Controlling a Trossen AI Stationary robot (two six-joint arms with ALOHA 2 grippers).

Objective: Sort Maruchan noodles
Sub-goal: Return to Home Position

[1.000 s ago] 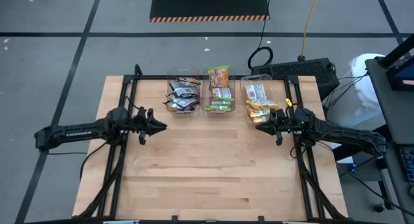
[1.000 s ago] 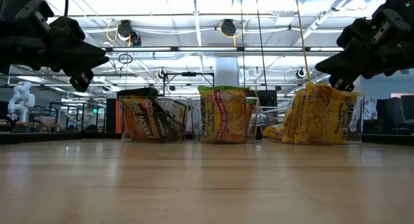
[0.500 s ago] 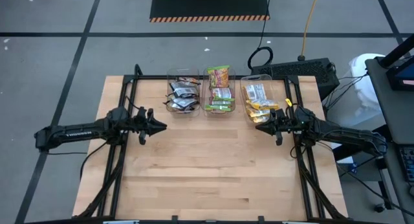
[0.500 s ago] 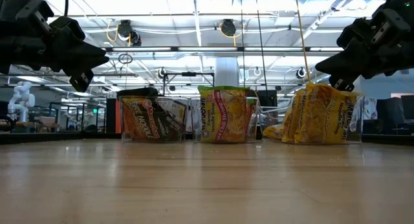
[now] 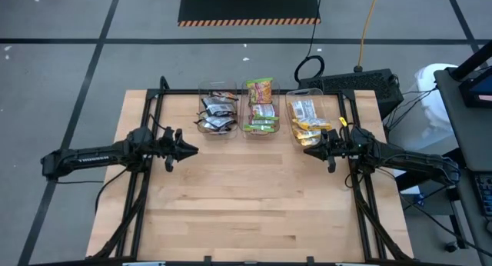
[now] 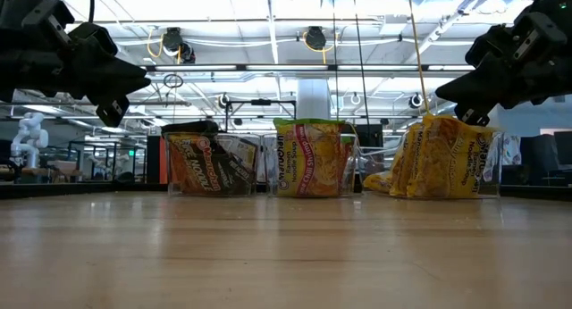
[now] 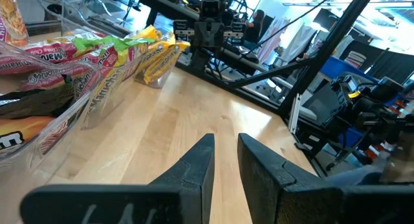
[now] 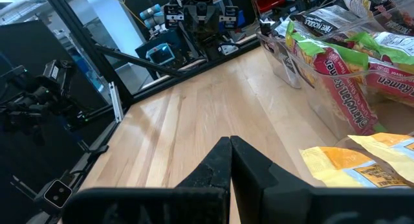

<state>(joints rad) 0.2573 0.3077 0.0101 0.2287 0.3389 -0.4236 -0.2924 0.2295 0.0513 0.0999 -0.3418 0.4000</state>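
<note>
High view. Three clear bins in a row on the table (image 5: 246, 212). In the middle bin (image 5: 244, 104), the lime-green packets (image 5: 261, 104). In the left bin (image 5: 201, 104), just beside the middle bin, the black packets (image 5: 217, 114). In the right bin (image 5: 327, 104), on the other side of the middle bin, the yellow packets (image 5: 310, 128). Left gripper (image 5: 192, 151) and right gripper (image 5: 307, 152) nearer than the middle bin, one on each side of it, both empty.

Low view. Packets standing on edge: black (image 6: 210, 166), lime-green (image 6: 308, 159), yellow (image 6: 442, 159). Both grippers higher than the middle bin.

Left wrist view. Fingers (image 7: 197, 162) parted by a narrow gap, nothing between them. "Maruchan" readable on the lime-green packets (image 7: 97, 52).

Right wrist view. Fingers (image 8: 217, 160) pressed together, holding nothing. "Maruchan" and "Ramen" readable on the lime-green packets (image 8: 336, 62).
</note>
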